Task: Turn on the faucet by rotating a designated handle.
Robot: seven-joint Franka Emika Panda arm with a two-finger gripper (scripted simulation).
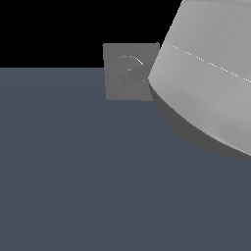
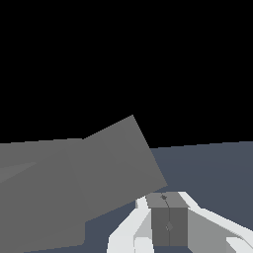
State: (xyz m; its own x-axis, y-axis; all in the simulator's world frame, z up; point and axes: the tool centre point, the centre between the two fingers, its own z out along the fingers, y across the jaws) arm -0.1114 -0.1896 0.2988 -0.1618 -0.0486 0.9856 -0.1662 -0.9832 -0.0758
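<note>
White and pale-grey finger bodies of the gripper (image 2: 169, 225) fill the near edge of the wrist view, and between them we see a darker grey block with a faint seam; we cannot tell from this whether the fingers are closed together, closed on something, or parted, so we leave the gripper's state undecided. Just beyond the fingers lies a broad, flat grey slab, which we read as part of the faucet (image 2: 89, 183); its slanted edge ends near the fingertips, but contact cannot be confirmed. We judge that the tool is held low and close to the fixture because the task calls for pushing a handle around its pivot, which requires a start beside the bar. In the exterior view the faucet (image 1: 128, 72) appears as a square grey block with concentric ring marks, standing at the far edge of the blue-grey floor (image 1: 73, 171) against a black background. The large white robot arm (image 1: 211, 73) covers the block's side towards the exterior view's right, casting a dark shadow beneath itself. We cannot pick out the long thin handle with certainty in either view; it may be hidden behind the arm. Open floor extends widely towards the exterior view's left and foreground, so any sweep has room there, while the arm's own bulk crowds the other side.
</note>
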